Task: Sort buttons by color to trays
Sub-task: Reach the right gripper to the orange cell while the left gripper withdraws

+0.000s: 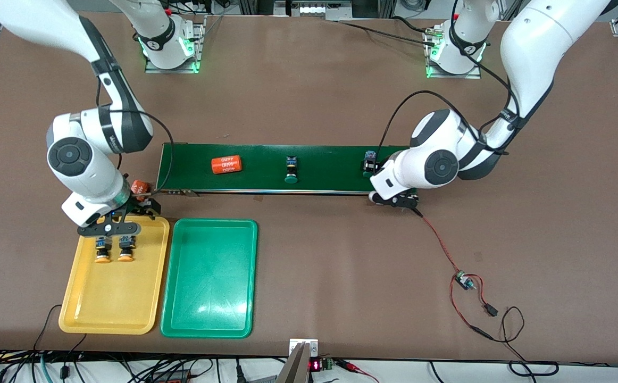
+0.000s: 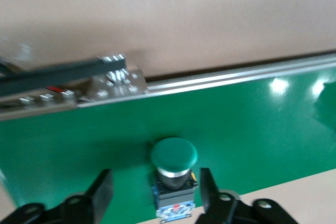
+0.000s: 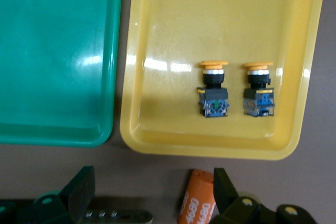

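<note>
Green button [image 2: 174, 174] sits between my left claw [image 2: 153, 195] prongs, spread wide: I move, still opening them. Right claw [image 1: 109, 229] gaping, empty, moves at yellow tray's edge.

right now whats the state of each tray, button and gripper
yellow tray: holds both orange buttons
green tray: no buttons in it
green buttons: both on the conveyor belt
left gripper: open around one green button
right gripper: open, holding nothing

Brown table [image 1: 309, 80], glossy glare.
</note>
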Available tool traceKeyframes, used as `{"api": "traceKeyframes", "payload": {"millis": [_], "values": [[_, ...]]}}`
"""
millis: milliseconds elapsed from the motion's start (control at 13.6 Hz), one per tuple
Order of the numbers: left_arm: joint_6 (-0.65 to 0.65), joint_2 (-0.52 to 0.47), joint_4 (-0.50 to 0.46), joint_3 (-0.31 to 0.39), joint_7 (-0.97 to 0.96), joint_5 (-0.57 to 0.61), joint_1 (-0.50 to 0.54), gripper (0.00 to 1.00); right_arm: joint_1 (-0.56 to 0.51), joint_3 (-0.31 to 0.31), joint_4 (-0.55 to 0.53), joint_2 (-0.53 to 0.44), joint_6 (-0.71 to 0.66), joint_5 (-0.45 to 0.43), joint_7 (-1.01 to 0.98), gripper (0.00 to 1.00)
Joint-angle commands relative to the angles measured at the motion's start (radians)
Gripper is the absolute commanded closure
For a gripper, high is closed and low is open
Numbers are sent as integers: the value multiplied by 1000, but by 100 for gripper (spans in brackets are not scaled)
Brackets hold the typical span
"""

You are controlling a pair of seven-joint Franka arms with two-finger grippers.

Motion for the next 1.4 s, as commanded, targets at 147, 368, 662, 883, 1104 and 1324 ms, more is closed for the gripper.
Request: {"api": "traceKeyframes", "payload": {"millis": [147,368,662,883,1104,1324], "values": [[-89,-209,25,86,58,-16,9,0,-1,55,-13,-110,-161,150,33,0],[-206,-266,97,200,196,-13,-6,0,-1,97,-42,-167,-187,158,73,0],[-218,-395,100,365,295,-21,-60,0,0,144,-124,-232,-169,251,127,0],[-272,-487,103,482,319,-22,-111,0,0,184,-261,-305,-59,251,188,0],[-324,-545,103,521,380,-19,-102,0,0,240,-364,-345,54,251,321,0],[-385,-564,160,576,381,-70,-100,0,0,289,-390,-350,95,250,380,0]]}}
